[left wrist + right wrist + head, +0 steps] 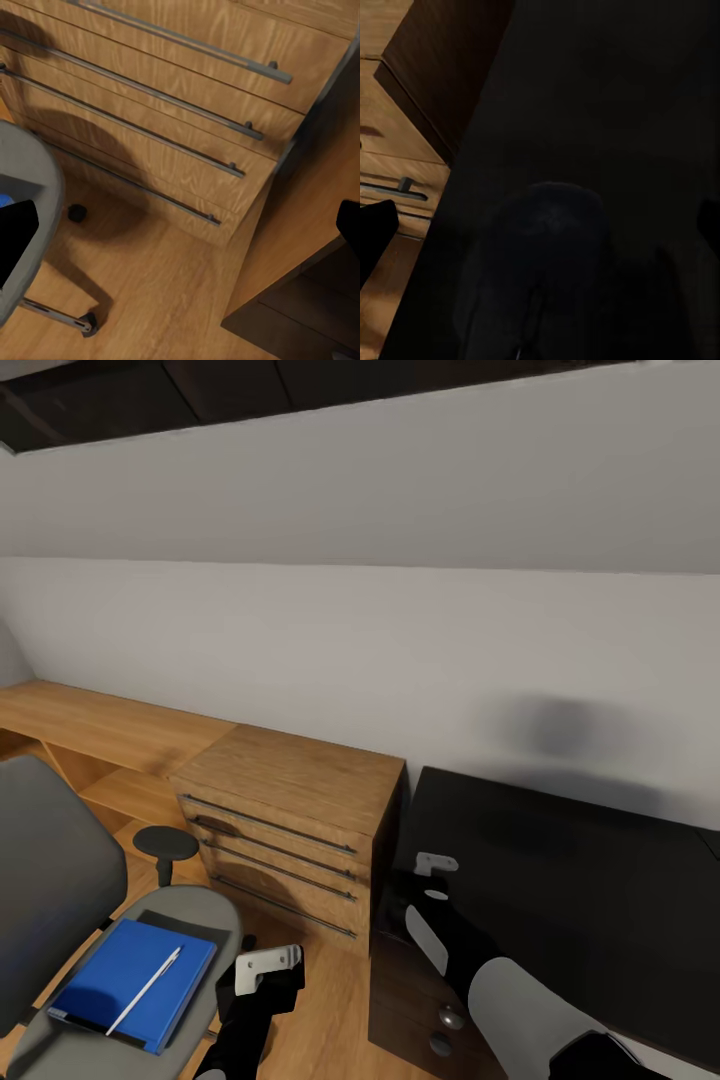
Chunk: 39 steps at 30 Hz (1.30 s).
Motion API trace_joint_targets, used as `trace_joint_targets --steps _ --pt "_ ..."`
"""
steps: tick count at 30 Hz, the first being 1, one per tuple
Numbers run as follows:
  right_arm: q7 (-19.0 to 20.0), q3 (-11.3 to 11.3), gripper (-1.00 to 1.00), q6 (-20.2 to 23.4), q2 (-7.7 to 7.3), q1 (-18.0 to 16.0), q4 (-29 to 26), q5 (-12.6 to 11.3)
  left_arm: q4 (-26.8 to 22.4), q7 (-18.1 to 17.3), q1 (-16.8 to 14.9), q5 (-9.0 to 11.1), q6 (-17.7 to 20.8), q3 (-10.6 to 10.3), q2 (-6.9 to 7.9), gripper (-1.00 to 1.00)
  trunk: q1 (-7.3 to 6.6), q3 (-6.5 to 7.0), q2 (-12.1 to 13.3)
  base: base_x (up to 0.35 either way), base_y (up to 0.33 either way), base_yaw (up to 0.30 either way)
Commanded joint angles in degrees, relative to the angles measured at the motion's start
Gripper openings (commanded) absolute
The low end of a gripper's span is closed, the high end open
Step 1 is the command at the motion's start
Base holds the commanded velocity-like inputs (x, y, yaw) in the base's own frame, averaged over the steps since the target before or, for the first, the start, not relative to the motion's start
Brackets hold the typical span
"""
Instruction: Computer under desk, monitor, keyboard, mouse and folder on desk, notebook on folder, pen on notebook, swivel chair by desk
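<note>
- Head view: swivel chair (pixel 60 900) sits at lower left, carrying the blue folder (pixel 130 982) with the pen (pixel 145 990) lying across it; a notebook may be underneath, cannot separate it. Left gripper (pixel 268 967) hangs just beside the seat edge, right gripper (pixel 436 865) over the black desk (pixel 580 880). Wooden drawer unit (pixel 290 810) stands between chair and desk.
- Judgement: the folder transfer is in hand, nothing grasped yet. Next move calls for swinging the left arm over the seat.
- Left wrist view: fingertips spread wide at the frame edges, nothing between; drawer fronts and chair base visible.
- Right wrist view: very dark desk top; fingertips apart, empty. A rounded dark shape there is unreadable.
- Monitor, keyboard, mouse, computer: not located.
</note>
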Motion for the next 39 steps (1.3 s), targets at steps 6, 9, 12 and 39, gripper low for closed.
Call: trace_joint_targets --steps 6,9,12,39 --pt "-0.5 0.2 1.0 0.3 0.0 0.0 -0.7 0.0 -0.1 0.4 0.0 0.5 0.2 0.0 0.07 1.0 -1.32 1.03 2.4 0.0 0.0 0.0" --pt "-0.6 0.2 1.0 0.4 0.0 0.0 -1.7 0.1 -0.1 0.4 0.0 0.4 0.2 0.0 0.07 1.0 -1.98 1.57 3.6 0.0 0.0 0.0" --pt "-1.0 0.2 1.0 0.4 0.0 0.1 -3.1 0.2 -0.1 0.4 0.0 0.4 0.2 0.0 0.07 1.0 -2.64 2.11 4.8 0.0 0.0 0.0" --pt "-6.4 4.3 1.0 0.9 0.0 5.0 -18.8 0.4 0.2 0.4 0.0 0.4 0.3 0.1 0.11 1.0 -3.51 2.83 6.4 -0.055 0.006 0.0"
